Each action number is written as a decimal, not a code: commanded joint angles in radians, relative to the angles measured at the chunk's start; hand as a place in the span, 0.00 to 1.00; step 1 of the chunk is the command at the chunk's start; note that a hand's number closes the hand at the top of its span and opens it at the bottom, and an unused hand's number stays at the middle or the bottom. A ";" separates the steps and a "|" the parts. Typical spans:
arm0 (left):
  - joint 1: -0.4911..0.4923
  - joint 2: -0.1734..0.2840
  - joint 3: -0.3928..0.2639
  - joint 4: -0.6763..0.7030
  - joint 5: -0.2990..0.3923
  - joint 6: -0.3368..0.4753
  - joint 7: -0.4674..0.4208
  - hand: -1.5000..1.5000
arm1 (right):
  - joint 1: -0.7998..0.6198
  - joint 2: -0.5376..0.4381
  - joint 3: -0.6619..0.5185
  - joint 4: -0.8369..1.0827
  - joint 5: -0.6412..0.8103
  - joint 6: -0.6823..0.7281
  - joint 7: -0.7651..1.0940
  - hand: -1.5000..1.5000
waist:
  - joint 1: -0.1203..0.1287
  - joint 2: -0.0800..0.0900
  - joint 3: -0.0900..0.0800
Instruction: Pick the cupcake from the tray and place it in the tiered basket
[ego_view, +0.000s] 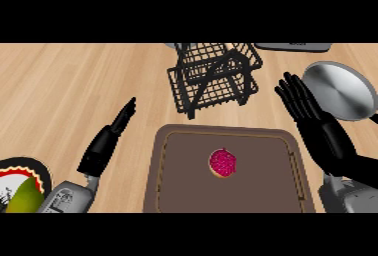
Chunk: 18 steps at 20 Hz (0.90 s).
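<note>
— Cupcake (223, 163) location?

— Middle of brown tray (164, 165), near lower edge of view, pink top facing up. Touched by neither hand.

— Tiered basket?

— Black wire, tiered basket (214, 75), beyond tray's far edge on wooden counter (66, 85), apart from tray. Nothing seen inside.

— Left hand?

— Left hand (122, 117), left of tray, over bare counter, seen edge-on. Fingers straight, pointing away toward top of view. Released, holding nothing.

— Right hand?

— Right hand (299, 100), right of tray's far corner, between basket and round silver lid (341, 90). Fingers straight and slightly spread, pointing up and away. Also released, holding nothing.

— Anything else?

— Grey object (294, 47) at top edge, right of basket, mostly cut off. Plate (22, 187) with dark rim at lower left corner, yellow-green item on it, partly hidden by left forearm.
</note>
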 joint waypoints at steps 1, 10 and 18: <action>0.005 -0.001 0.061 0.004 -0.002 0.034 -0.023 0.50 | -0.122 0.051 0.014 0.076 -0.072 0.069 0.007 1.00 | -0.041 0.034 0.011; -0.037 -0.096 0.080 -0.039 -0.001 0.164 0.028 0.50 | -0.203 0.144 -0.020 0.384 -0.559 0.360 0.175 0.00 | 0.036 0.062 0.017; -0.013 -0.097 0.102 -0.055 -0.004 0.190 0.066 0.50 | -0.359 -0.104 -0.124 0.599 -0.901 0.902 0.307 0.00 | -0.023 0.043 0.013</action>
